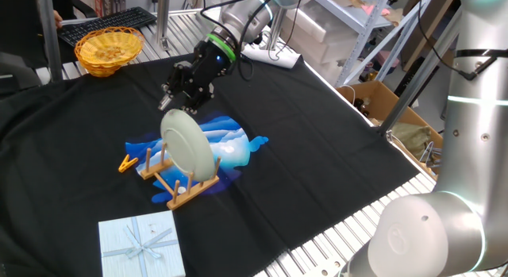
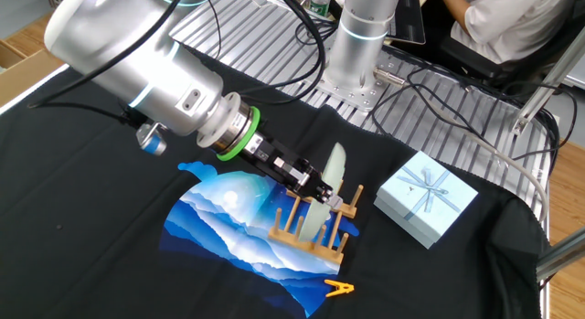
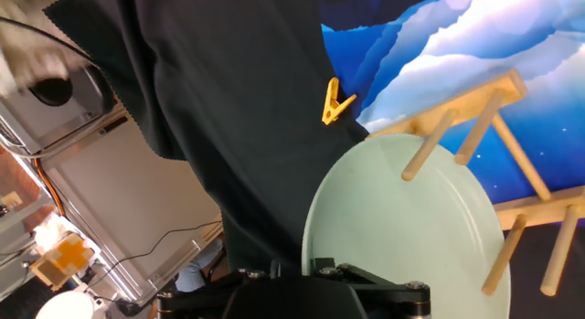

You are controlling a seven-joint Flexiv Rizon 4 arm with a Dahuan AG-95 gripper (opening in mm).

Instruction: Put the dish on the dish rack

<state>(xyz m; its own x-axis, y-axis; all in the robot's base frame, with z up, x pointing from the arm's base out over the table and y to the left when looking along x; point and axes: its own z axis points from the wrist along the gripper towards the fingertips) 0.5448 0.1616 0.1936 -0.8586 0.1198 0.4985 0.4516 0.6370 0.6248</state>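
The dish (image 1: 189, 148) is a pale green-white plate standing on edge between the pegs of the small wooden dish rack (image 1: 181, 190), leaning a little. My gripper (image 1: 174, 103) is right at the dish's upper rim, with a finger on either side and a gap showing, so it looks open. In the other fixed view the gripper (image 2: 333, 195) straddles the dish (image 2: 336, 164) above the rack (image 2: 311, 235). In the hand view the dish (image 3: 402, 237) fills the lower right, with rack pegs (image 3: 475, 127) crossing it.
The rack stands on a blue wave-print cloth (image 1: 238, 146) on the black table cover. An orange clothespin (image 1: 127, 162) lies left of the rack. A pale blue gift box (image 1: 141, 244) is in front. A yellow wicker basket (image 1: 107, 48) is at the far left.
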